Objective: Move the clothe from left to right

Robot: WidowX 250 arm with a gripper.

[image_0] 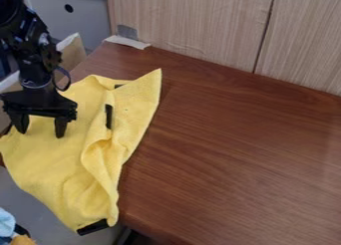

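The yellow cloth [60,164] lies at the left end of the brown table, with a raised fold along its right part and black patches on it. Its upper right corner points toward the back, and its lower end hangs past the table's front edge. Over the cloth's upper left part is my black gripper [41,132], pointing down with its two fingers spread apart and no cloth pinched between them. Whether the fingertips touch the cloth I cannot tell.
The brown table [233,154] stretches to the right of the cloth. A wood-grain panel [193,25] stands along its back edge, with a strip of tape [126,42] at the back left corner. Blue and orange items [8,226] show at the lower left.
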